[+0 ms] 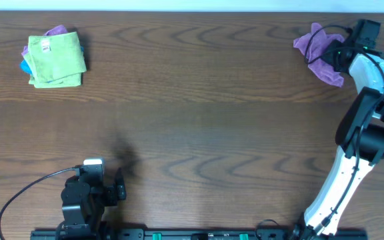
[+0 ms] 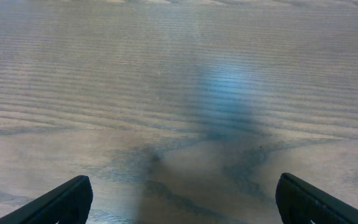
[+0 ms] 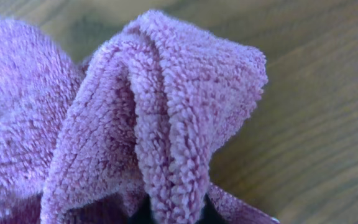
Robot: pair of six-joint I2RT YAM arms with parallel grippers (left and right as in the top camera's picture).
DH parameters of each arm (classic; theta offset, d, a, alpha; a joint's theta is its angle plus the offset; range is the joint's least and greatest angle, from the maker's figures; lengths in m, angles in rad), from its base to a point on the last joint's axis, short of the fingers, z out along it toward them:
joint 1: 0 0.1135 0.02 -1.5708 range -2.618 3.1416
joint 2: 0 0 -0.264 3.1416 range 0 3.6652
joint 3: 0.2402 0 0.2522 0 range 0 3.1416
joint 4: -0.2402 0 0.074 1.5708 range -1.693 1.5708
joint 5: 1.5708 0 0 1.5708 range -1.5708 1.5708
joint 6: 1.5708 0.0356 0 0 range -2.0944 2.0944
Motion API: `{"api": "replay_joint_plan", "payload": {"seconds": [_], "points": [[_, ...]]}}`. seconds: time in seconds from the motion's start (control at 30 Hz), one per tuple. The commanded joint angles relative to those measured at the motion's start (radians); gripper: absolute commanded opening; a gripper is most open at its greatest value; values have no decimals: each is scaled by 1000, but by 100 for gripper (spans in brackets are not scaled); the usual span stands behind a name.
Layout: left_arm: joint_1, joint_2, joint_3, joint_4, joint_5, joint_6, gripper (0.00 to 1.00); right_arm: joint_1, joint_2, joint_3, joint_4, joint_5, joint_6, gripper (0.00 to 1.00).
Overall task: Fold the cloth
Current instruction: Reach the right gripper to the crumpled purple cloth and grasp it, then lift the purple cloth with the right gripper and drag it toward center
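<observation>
The purple cloth (image 1: pixel 317 48) lies crumpled at the far right of the table. My right gripper (image 1: pixel 339 56) is on it and is shut on a bunched fold of the cloth. In the right wrist view the fold (image 3: pixel 179 143) fills the middle of the frame and runs down between the dark finger tips (image 3: pixel 176 214), which are mostly hidden by it. My left gripper (image 1: pixel 107 188) rests at the near left edge, far from the cloth. In the left wrist view its two fingers (image 2: pixel 182 202) are wide apart and empty over bare wood.
A folded lime-green cloth with a white tag (image 1: pixel 57 59) lies at the far left on top of a blue and another purple cloth. The wooden table (image 1: pixel 199 120) stretches between the two arms.
</observation>
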Motion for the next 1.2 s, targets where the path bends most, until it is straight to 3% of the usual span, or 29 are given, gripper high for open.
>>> {"api": "replay_joint_plan", "payload": {"seconds": [0.0,0.4,0.63,0.8,1.03,1.17], "points": [[-4,-6,-23,-27,0,10,95,-1,-76,9,-51,-51,-32,1],[-4,-6,-23,-27,0,10,95,132,-501,8,-573,-60,-182,1],[-4,-6,-23,-27,0,10,95,259,-633,8,-731,-140,-188,2],[-4,-6,-23,-27,0,10,95,406,-636,8,-757,-180,-187,2],[-4,-6,-23,-27,0,10,95,603,-611,8,-539,-177,-181,8],[-4,-6,-23,-27,0,10,95,647,-507,8,-483,-164,-177,2]]}}
